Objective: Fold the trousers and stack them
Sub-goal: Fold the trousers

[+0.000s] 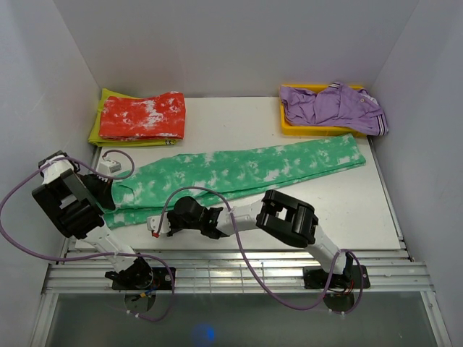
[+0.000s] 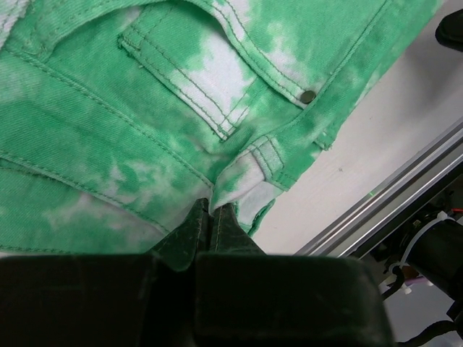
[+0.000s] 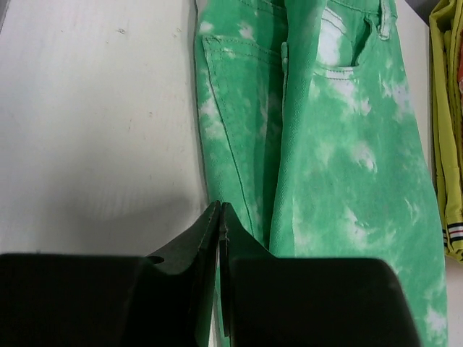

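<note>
The green and white tie-dye trousers (image 1: pixel 239 170) lie flat across the table, waist at the near left and leg ends at the far right. My left gripper (image 1: pixel 110 194) sits at the waist end. In the left wrist view its jaws (image 2: pixel 211 208) are closed, with a bunched fold of the waistband (image 2: pixel 249 170) at their tips. My right gripper (image 1: pixel 153 224) points left at the near edge of the trousers. In the right wrist view it (image 3: pixel 219 208) is closed on the cloth edge (image 3: pixel 239 181), with a green sliver showing between the fingers.
A folded red-and-white garment (image 1: pixel 142 116) lies on a yellow-green one at the back left. A purple garment (image 1: pixel 333 107) fills a yellow tray (image 1: pixel 318 131) at the back right. A small white box (image 1: pixel 108 165) with a cable sits by the left arm. Metal rails (image 1: pixel 231 260) run along the near edge.
</note>
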Robot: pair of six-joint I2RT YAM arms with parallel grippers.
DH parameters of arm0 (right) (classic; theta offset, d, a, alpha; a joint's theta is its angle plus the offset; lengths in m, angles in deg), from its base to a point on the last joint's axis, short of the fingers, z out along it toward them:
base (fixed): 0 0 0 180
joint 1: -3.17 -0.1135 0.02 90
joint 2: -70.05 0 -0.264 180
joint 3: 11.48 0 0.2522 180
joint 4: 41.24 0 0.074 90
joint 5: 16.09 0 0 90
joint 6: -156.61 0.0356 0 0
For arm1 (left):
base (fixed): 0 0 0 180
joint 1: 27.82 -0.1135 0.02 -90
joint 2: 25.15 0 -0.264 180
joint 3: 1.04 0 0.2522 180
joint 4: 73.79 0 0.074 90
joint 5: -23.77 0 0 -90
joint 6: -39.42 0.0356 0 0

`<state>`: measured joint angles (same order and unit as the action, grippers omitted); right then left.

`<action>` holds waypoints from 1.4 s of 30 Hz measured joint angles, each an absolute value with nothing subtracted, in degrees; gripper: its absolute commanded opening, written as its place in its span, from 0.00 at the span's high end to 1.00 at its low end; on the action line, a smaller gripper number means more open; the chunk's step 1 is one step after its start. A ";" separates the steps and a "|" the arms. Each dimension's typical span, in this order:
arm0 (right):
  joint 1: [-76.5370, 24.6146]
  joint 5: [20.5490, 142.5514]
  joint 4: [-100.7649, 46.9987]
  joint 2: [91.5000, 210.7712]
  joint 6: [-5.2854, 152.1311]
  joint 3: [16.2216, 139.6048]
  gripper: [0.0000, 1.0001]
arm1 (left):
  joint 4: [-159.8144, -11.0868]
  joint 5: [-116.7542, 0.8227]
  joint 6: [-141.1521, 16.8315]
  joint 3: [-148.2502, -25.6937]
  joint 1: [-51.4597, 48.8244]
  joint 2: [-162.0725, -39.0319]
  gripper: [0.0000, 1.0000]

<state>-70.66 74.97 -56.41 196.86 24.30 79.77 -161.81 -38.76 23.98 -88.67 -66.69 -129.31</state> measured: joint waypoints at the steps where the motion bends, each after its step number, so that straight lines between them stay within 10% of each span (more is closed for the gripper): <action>1: -70.83 74.93 -56.38 196.90 24.28 79.86 0.92 | -161.92 -38.76 24.05 -88.67 -66.69 -129.31 1.00; 31: -70.22 68.41 -53.24 205.05 24.00 90.70 0.92 | -163.15 -40.03 45.58 -78.02 -66.91 -104.56 1.00; 42: -69.91 68.96 -53.67 205.03 23.93 90.24 0.92 | -160.31 -42.11 43.59 -74.79 -70.10 -119.43 1.00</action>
